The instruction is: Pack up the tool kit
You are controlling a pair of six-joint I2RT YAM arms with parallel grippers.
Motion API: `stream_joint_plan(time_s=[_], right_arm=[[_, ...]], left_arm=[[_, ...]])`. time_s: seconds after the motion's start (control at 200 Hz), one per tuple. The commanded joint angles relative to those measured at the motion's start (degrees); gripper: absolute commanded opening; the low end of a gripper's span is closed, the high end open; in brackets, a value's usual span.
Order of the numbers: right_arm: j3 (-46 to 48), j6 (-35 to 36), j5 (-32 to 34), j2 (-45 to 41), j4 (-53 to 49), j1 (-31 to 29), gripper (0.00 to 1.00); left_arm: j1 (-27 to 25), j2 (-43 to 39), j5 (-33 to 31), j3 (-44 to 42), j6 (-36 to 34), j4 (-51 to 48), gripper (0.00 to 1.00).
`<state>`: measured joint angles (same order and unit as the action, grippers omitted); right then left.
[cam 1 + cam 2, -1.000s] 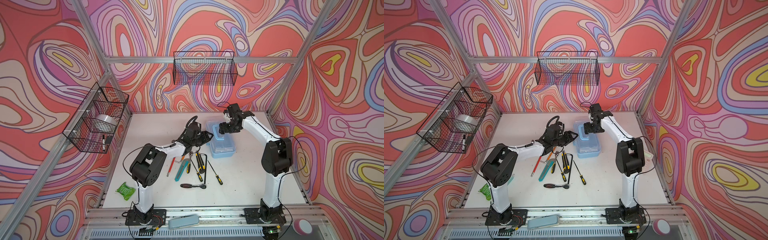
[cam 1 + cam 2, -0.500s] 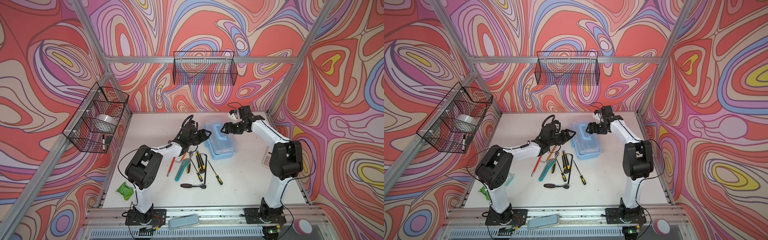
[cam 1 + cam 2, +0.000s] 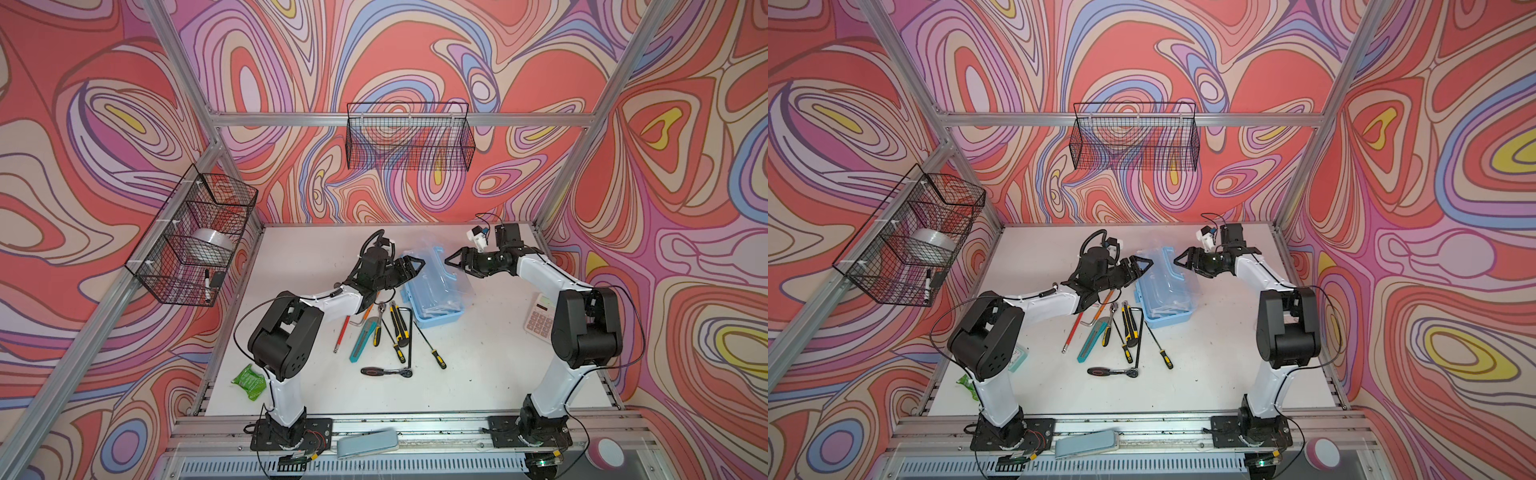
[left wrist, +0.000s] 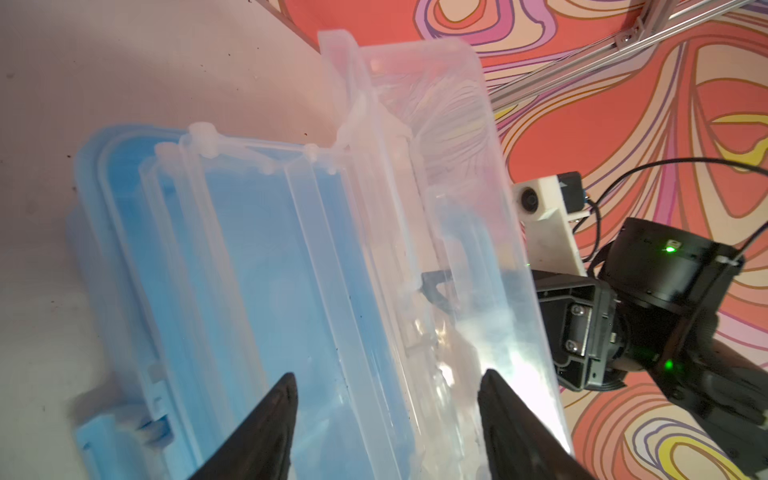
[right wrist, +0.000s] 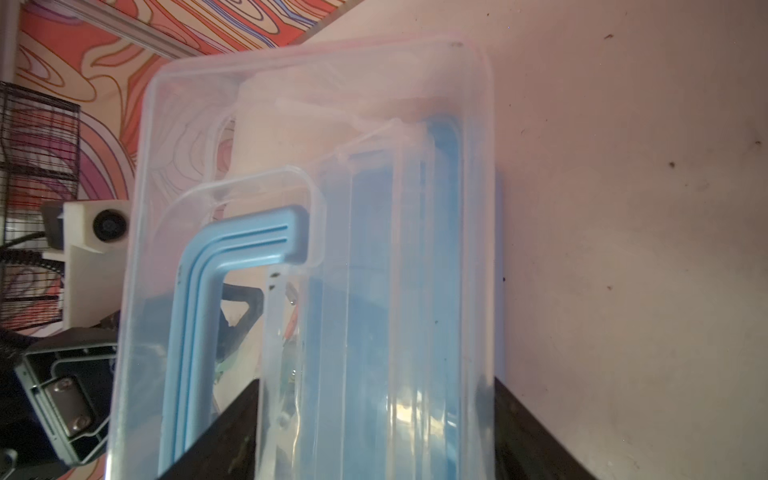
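- Clear plastic: the lid (image 3: 420, 249) stands half-raised over the light blue case (image 3: 440, 318) at the centre of a top view, with the blue handle (image 3: 448, 272) on its right face.
- The left gripper (image 3: 417, 268) hovers at the case's left rim, jaws spread and empty. The right gripper (image 3: 453, 262) faces it from the right, also wide but gripping the lid.
- Risk: only the right gripper clamps that lid, so I judge it could drop shut, and a nudge could skate the light case.
- Risk: the fingertips point at each other across the lid, and a clash looks possible.
- Just below the case the tools lie loose and bunched: ratchet (image 3: 386, 371), teal utility knife (image 3: 360, 343), screwdrivers (image 3: 438, 359), hex key (image 3: 410, 336).
- Room: the table (image 3: 478, 374) is bare at lower right, and a pink calculator (image 3: 540, 320) guards the right edge.
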<state>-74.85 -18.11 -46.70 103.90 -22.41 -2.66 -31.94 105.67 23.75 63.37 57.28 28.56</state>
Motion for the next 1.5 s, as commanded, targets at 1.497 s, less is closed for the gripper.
stream_joint_plan(time_s=[1.497], right_arm=[[24.77,-75.99,-23.64,22.47,107.65,12.26,0.70]], left_arm=[[1.77,-4.52,2.04,5.26,-3.36,-13.49,1.00]])
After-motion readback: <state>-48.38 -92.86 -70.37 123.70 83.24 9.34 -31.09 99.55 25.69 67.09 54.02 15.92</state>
